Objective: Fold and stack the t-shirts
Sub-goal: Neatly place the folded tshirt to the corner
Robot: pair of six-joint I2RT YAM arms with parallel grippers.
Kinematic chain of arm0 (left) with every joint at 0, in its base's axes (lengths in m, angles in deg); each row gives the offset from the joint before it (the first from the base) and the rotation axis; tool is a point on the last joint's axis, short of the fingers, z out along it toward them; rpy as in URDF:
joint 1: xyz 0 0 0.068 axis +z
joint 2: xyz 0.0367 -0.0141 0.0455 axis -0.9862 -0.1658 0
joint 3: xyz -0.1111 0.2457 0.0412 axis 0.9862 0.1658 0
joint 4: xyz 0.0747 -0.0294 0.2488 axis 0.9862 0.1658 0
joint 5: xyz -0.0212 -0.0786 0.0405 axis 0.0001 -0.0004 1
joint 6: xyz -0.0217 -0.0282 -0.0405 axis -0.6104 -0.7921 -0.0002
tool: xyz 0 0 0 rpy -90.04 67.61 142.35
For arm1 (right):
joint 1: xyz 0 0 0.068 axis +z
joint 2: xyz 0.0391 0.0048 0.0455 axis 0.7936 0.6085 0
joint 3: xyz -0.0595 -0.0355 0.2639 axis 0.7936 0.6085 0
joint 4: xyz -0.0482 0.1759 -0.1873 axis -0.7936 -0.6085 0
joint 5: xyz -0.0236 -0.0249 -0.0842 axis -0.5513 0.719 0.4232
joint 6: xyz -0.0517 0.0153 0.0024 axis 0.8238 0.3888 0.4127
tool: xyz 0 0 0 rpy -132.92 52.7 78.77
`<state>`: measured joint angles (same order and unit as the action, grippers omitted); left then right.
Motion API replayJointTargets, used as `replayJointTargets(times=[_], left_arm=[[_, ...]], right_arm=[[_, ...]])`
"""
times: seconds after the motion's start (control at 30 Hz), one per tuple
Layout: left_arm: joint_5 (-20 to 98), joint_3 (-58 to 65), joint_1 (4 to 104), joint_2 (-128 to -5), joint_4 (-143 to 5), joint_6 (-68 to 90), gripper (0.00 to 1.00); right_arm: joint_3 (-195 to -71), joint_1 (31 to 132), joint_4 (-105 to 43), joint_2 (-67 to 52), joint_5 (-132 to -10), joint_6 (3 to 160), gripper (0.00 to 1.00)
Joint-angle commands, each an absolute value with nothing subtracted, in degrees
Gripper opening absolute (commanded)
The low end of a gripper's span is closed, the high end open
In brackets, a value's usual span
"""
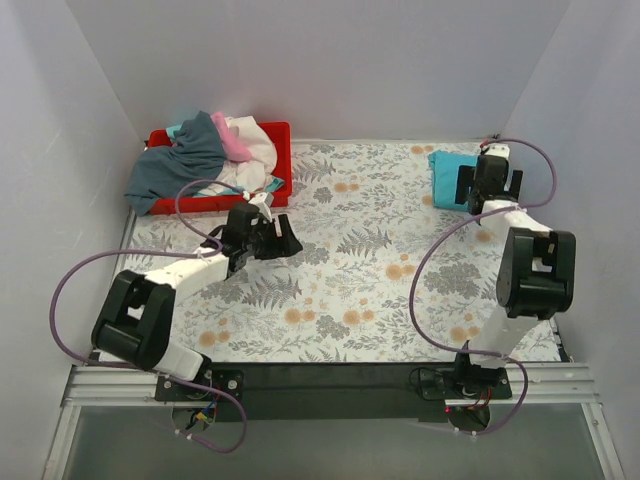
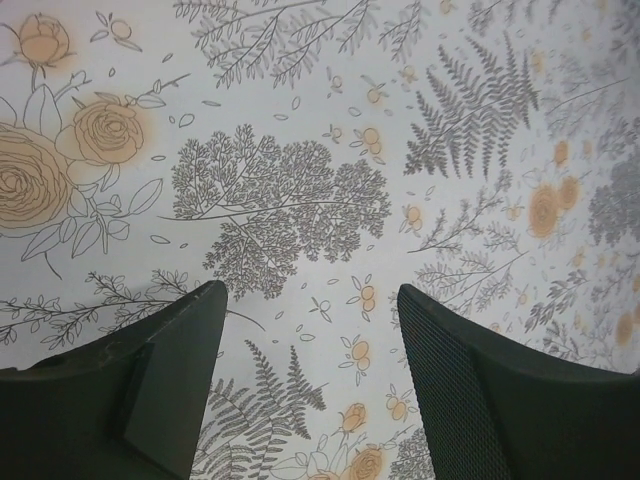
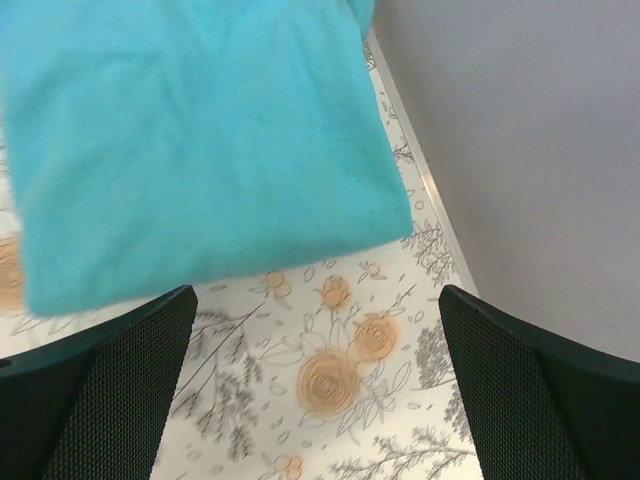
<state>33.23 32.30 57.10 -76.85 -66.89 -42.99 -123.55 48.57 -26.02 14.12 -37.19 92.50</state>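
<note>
Floral-patterned cloth (image 1: 360, 290) covers the whole table, boxed in by plain pale walls (image 1: 330, 60). At the far right corner lies the turquoise t-shirt (image 3: 200, 140), folded into a neat flat rectangle, its far edge close to the wall. The right gripper (image 3: 315, 330) hovers just over the near edge with its fingers spread wide, nothing between them and no cloth pinched.

Far left, the red tray (image 1: 283, 132) holds the heap of t-shirts (image 1: 215, 155): slate grey spilling over the tray's left side, white and pink bunched to the right of it. The left gripper (image 2: 310, 310) hangs over bare cloth just in front of the tray, fingers parted and empty.

To my eye, one shirt is folded and set down as the base of the stack, and the next step is fetching another. That calls for the left arm to reach into the tray and pinch a single layer, lifting it free of the tangle without dragging the others out, then spreading it flat mid-table.
</note>
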Motion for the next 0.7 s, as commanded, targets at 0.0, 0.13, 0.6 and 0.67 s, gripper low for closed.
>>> replayJointTargets(times=[0.0, 0.13, 0.6, 0.67], left_arm=[[35.5, 34.9, 57.4, -72.0, -71.9, -43.9, 0.64], [36.6, 35.7, 57.3, -68.2, -72.2, -44.3, 0.65], [45.1, 42.4, 57.3, -53.7, -76.8, -46.7, 0.65], [46.1, 42.6, 57.3, -53.0, -76.7, -47.0, 0.66]], right_arm=[[-117.0, 50.1, -19.1, 5.2, -40.7, 85.4, 0.98], [-109.6, 55.5, -21.2, -4.5, -45.5, 81.1, 0.98], [-94.7, 71.6, -30.7, -26.9, -50.0, 76.5, 0.98], [-93.2, 71.9, -30.7, -29.7, -50.2, 76.7, 0.98]])
